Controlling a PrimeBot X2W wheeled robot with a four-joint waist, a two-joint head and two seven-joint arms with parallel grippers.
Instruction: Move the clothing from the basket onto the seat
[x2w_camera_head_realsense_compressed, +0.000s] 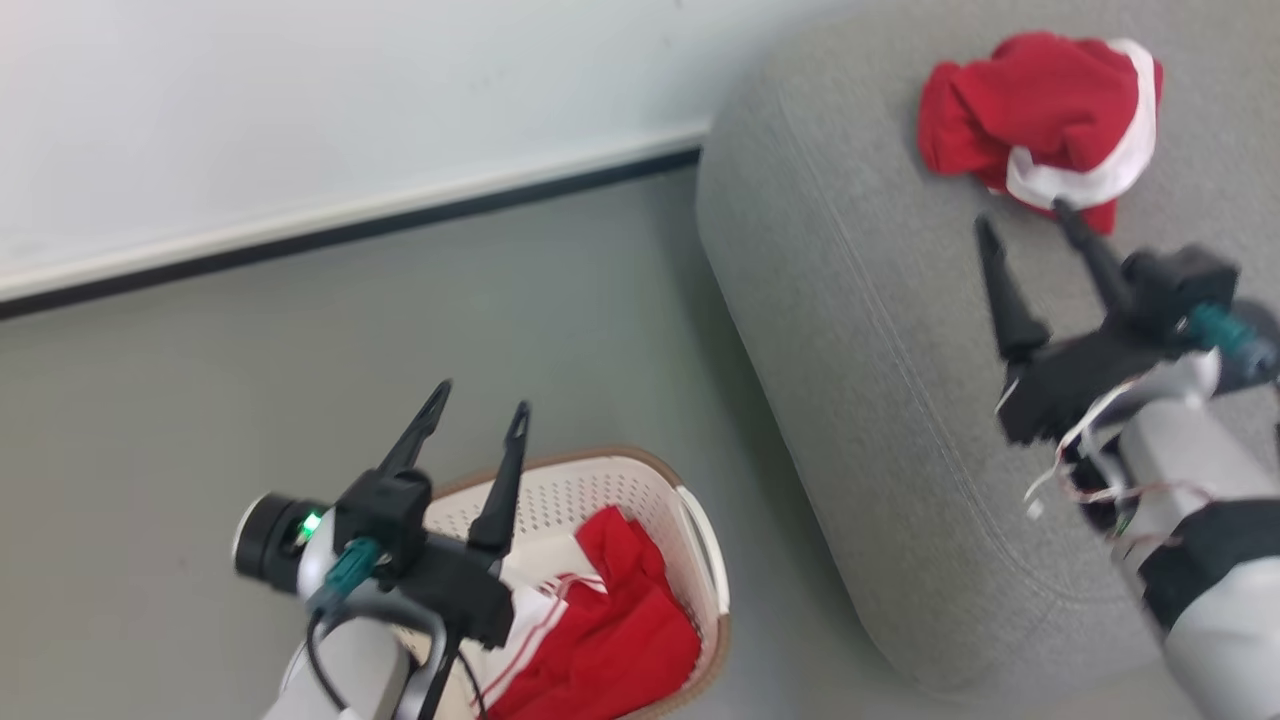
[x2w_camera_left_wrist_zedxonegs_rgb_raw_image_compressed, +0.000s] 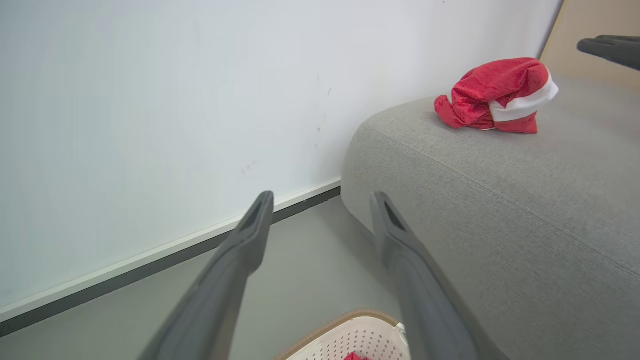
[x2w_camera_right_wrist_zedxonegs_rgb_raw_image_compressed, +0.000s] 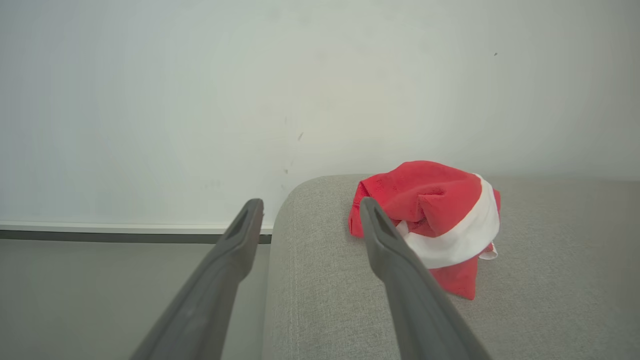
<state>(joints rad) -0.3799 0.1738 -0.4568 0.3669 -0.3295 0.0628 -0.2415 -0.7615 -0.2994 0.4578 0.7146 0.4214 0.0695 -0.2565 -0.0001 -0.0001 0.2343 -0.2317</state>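
Banded red garment (x2w_camera_head_realsense_compressed: 1040, 110): is lying crumpled on top of the grey sofa (x2w_camera_head_realsense_compressed: 850, 380), near the sofa's rounded end by the white wall (x2w_camera_head_realsense_compressed: 300, 100), with its broad white band showing. It is sitting well in from the edge, so it looks unlikely to slide off.

Striped red garment (x2w_camera_head_realsense_compressed: 620, 630): is lying bunched inside the laundry basket (x2w_camera_head_realsense_compressed: 690, 520), against the side nearer the sofa. A white panel with thin red stripes is showing beside the red cloth.

Basket: is standing on the floor (x2w_camera_head_realsense_compressed: 250, 400) just beside the sofa's rounded front edge, probably to keep the carry between the two short.

Right tool (x2w_camera_head_realsense_compressed: 1023, 214): is hovering over the sofa top with its fingers spread wide and nothing between them. The tips are pointing at the banded garment; one is reaching its lower edge in the head view, and whether it is touching cannot be told. In the right wrist view the cloth is lying beyond the fingers, not in the gap.

Left tool (x2w_camera_head_realsense_compressed: 483, 397): is hanging above the basket's edge farthest from the sofa, fingers wide and empty, pointing toward the wall rather than down at the cloth.

Progress: about halfway, judging by one piece on the seat and one in the basket.

Next move: the left tool is likely needing to tip down and pinch a raised fold.

Risk: a finger is liable to catch the ribbed rim or a loop handle.
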